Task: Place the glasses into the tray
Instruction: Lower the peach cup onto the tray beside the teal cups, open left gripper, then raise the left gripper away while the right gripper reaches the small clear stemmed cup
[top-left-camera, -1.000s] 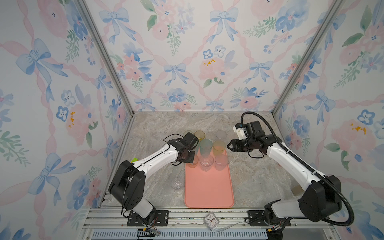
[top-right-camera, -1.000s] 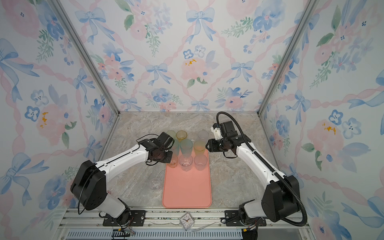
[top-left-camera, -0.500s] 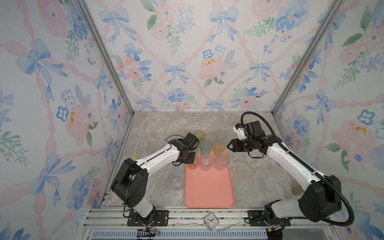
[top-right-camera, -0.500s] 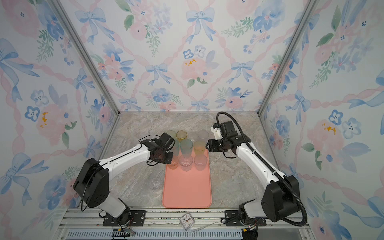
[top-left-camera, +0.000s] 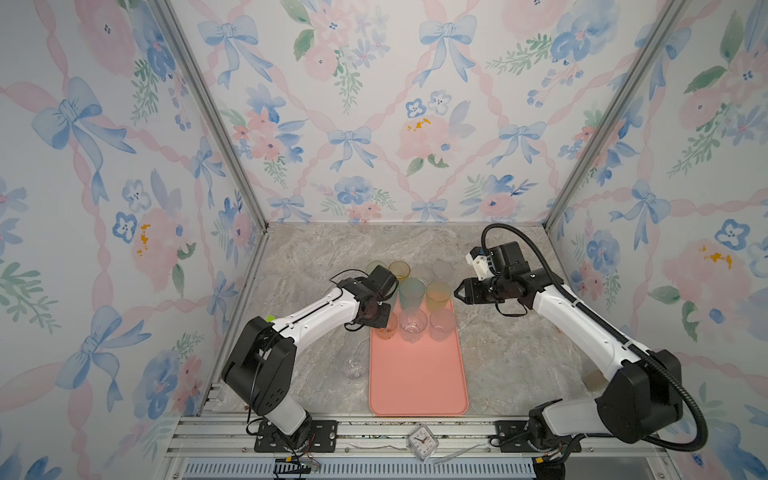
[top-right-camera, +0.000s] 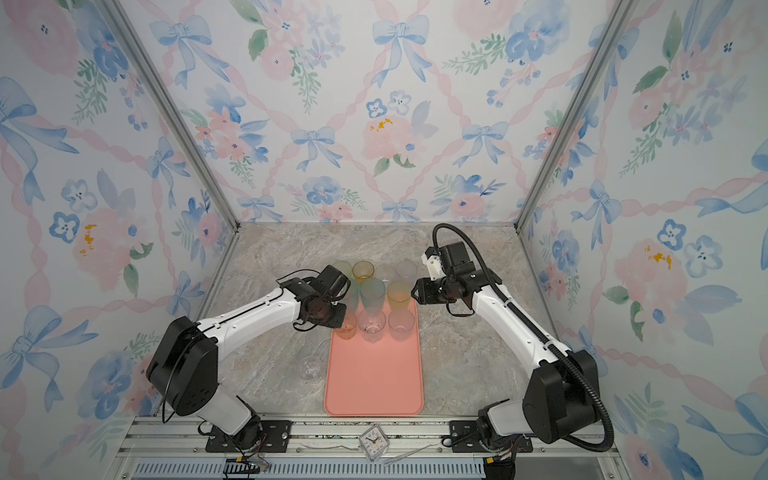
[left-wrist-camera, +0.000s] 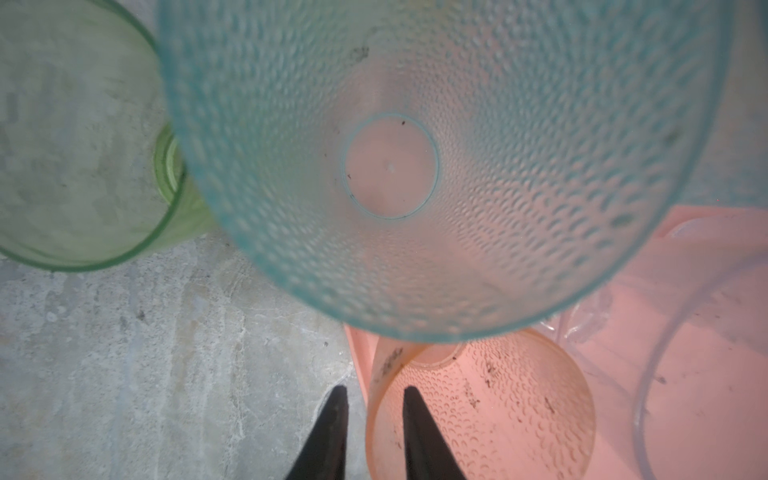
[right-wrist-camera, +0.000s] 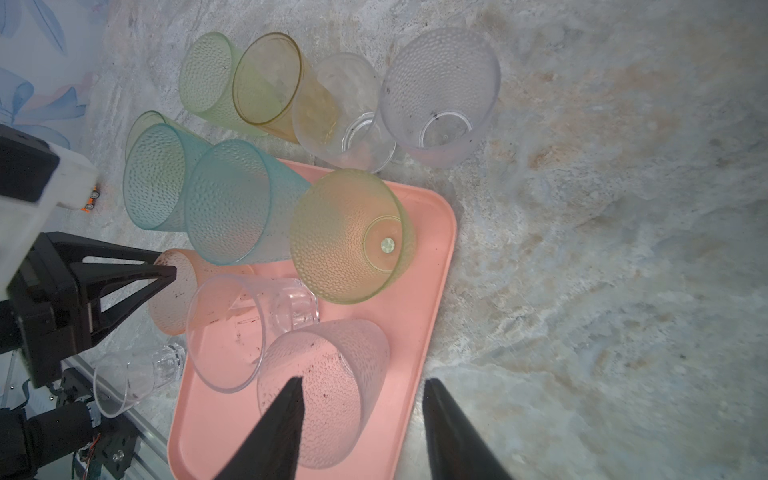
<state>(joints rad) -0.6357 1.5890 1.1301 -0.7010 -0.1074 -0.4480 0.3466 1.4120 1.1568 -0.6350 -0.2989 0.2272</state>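
Opened since a second ago, the left gripper (left-wrist-camera: 375, 390) now straddles the rim of the pinkish-orange tumbler (left-wrist-camera: 498, 415) instead of pinching it; one finger hangs inside the cup, the other outside, and a gap shows on both sides of the wall, so the grip is released. That tumbler stands upright, mouth up, long axis vertical, at the left of the tray (top-left-camera: 417, 374) near its far end; the tray's long side runs from the front rail toward the back wall. Beside it in a row stand a clear tumbler (top-left-camera: 412, 326) and a frosted tumbler (top-left-camera: 442, 324), both upright; behind them rise a tall teal tumbler (top-left-camera: 411, 293) and a yellow-green tumbler (top-left-camera: 437, 296), also mouth up. Four more glasses wait upright on the table (top-left-camera: 316, 266) beyond the tray's far edge, and a lone clear glass (top-left-camera: 355, 368) stands left of the tray. The left arm (top-left-camera: 316, 316) reaches in from its base, wrist bent, fingers pointing down. The right arm (top-left-camera: 582, 320) stretches forward and inward; the right gripper (top-left-camera: 457, 292) points across at the yellow-green tumbler, just beside it, jaws apart and empty.
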